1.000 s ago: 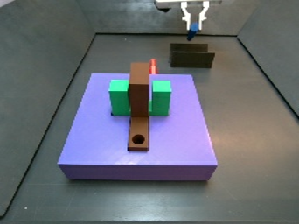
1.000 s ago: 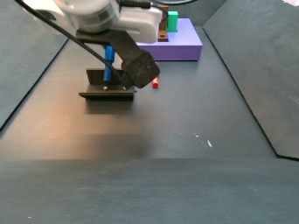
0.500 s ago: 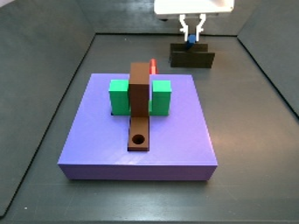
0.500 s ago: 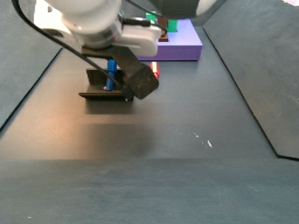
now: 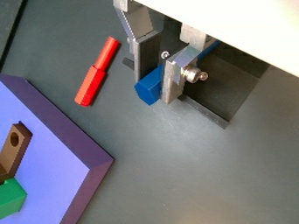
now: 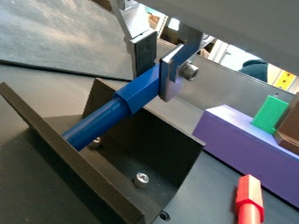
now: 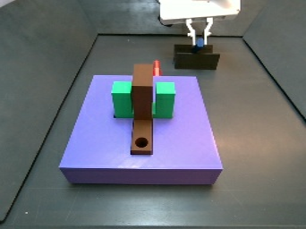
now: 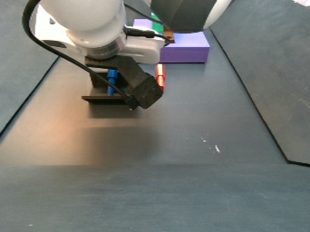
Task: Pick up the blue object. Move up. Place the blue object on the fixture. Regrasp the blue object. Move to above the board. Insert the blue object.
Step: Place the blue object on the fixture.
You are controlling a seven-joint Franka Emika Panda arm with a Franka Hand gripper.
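My gripper [image 7: 199,36] is low over the fixture [image 7: 198,60] at the far end of the floor, beyond the board [image 7: 180,143]. It is shut on the blue object [image 6: 117,109], a thin blue peg held by its upper end between the silver fingers [image 6: 177,68]. The peg's lower end reaches down into the dark fixture [image 6: 70,171] between its raised sides. In a wrist view the gripper [image 5: 155,77] clamps the blue object [image 5: 149,88] from both sides. In a side view the arm hides only the upper end of the peg [image 8: 112,80] above the fixture [image 8: 109,98].
A red peg [image 7: 157,66] lies on the floor between board and fixture, and shows in a wrist view [image 5: 97,70]. The board carries two green blocks [image 7: 122,98] and a brown bar [image 7: 143,112] with a round hole. Dark walls enclose the floor.
My gripper has come down with the blue object, from above the fixture to low over it, so that the peg's lower end now sits inside the fixture.
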